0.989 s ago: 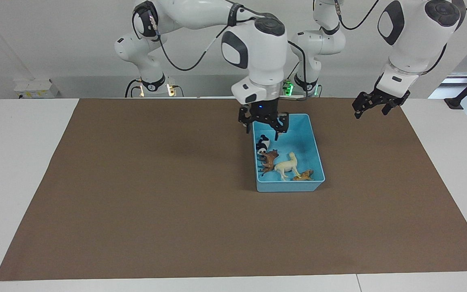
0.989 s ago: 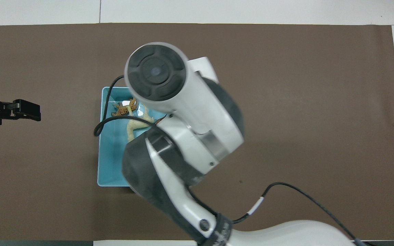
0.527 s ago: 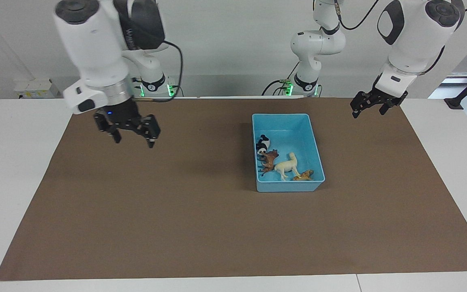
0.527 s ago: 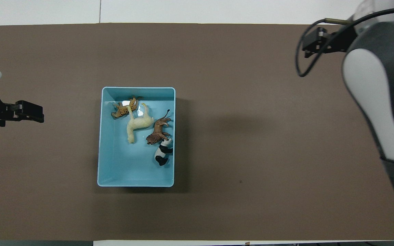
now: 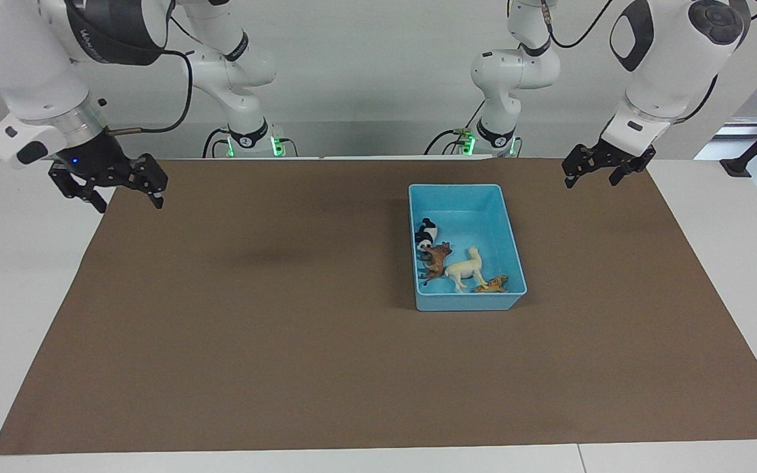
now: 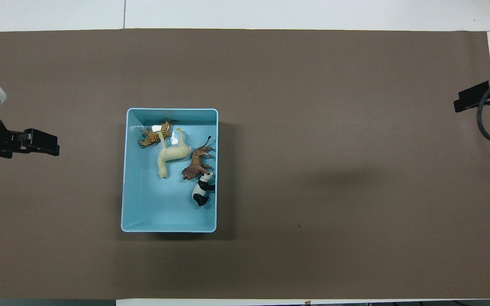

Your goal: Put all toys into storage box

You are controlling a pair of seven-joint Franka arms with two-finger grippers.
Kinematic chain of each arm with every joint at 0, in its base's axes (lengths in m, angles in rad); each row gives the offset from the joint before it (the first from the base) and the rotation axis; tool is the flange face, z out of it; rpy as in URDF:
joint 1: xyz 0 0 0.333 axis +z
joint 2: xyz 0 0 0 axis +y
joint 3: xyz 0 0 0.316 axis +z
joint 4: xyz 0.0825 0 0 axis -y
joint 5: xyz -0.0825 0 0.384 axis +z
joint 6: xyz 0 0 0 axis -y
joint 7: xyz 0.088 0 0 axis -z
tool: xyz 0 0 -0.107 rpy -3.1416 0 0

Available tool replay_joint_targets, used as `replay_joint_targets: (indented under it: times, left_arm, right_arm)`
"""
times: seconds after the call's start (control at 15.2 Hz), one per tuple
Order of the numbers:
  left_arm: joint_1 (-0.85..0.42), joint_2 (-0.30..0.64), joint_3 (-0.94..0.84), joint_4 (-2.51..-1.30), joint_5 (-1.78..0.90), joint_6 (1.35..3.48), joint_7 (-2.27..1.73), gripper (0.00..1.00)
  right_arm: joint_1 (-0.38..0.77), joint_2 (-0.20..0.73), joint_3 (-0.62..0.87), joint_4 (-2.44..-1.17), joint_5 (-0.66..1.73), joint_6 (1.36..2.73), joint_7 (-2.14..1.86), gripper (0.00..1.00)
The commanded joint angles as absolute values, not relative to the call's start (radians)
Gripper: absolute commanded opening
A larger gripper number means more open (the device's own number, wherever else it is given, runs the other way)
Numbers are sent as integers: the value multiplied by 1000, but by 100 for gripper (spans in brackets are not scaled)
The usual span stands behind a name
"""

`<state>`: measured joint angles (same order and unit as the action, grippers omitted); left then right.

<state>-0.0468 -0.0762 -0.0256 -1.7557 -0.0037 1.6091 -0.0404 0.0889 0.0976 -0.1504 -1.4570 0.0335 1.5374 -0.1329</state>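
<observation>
All four toys, panda (image 5: 426, 234), lion (image 5: 437, 258), horse (image 5: 464, 268) and tiger (image 5: 491, 284), light, stiff, best pinched across the body, lie in the storage box (image 5: 508, 230) right of centre, while the left tool (image 5: 600, 170) at upper right and right tool (image 5: 115, 186) at upper left hang with fingers apart, empty.

This is a robotics lab set up for manipulation trials. Two white Franka arms (image 5: 516, 72) are bolted at the edge of a white table (image 5: 17, 263) against a bare white wall (image 5: 365, 79), with green status lights glowing at their bases and black cables (image 5: 181, 92) looping along the links. A plain brown mat (image 5: 286, 341) covers the worktop as a staged work area. A power strip (image 5: 56, 143) sits by the wall at the right arm's end.
</observation>
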Motion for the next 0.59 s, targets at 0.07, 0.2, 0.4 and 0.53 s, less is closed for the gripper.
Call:
replay_joint_targets:
  times: [0.07,0.2,0.4,0.53]
  left_arm:
    - [-54,-100,-20,-1773,-23,1601,-21,100]
    - [-55,-100,-20,-1773,-23,1601,-21,100]
    - [-57,-100,-21,-1773,-23,1601,-18,100]
    - [-58,-100,-23,-1773,-23,1603,-8,100]
  right_arm:
    - [81,-64,-140,-1643,28,1577,-144,100]
    - [54,-101,-138,-1644,28,1554,-146,100]
    - [40,-130,-127,-1638,-57,1499,-147,100]
    - [23,-129,-127,-1641,-57,1502,-147,100]
